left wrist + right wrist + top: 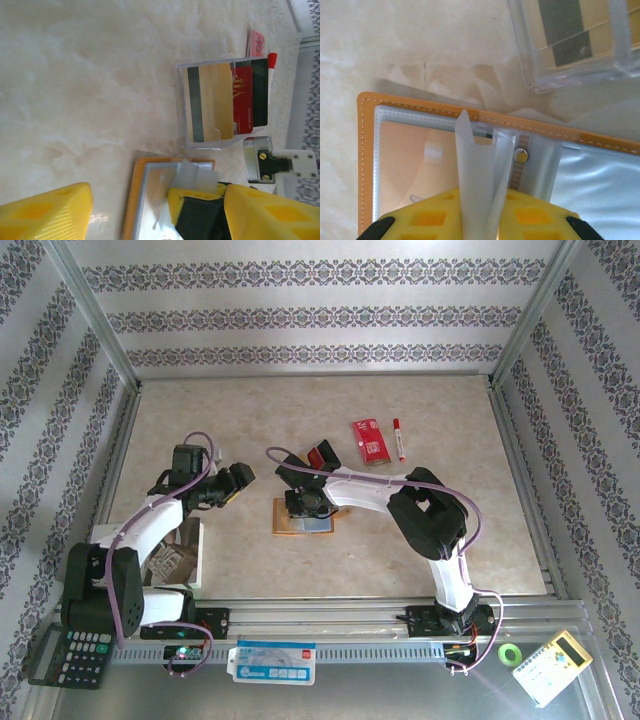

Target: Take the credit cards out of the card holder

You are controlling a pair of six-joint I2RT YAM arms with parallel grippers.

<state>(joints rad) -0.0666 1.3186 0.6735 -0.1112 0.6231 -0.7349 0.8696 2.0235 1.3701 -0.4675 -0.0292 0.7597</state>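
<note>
The orange card holder point(283, 521) lies open on the table, its grey-blue clear pockets point(600, 175) facing up. A tan credit card point(415, 155) sits in its left pocket. My right gripper point(477, 202) is shut on clear pocket leaves point(475, 165), which stand up between its yellow fingers. It hangs over the holder point(131, 200) in the top view point(303, 505). My left gripper point(238, 481) hovers just left of the holder, open, with nothing gripped point(157, 202). Tan point(215, 100) and red point(245, 97) credit cards lie in a clear box point(182, 107) beyond the holder.
A red packet point(368, 438) and a red-capped pen point(399, 438) lie behind and right of the clear box point(322, 455). A white box point(195, 555) sits by the left arm's base. Metal rails point(520, 470) edge the table.
</note>
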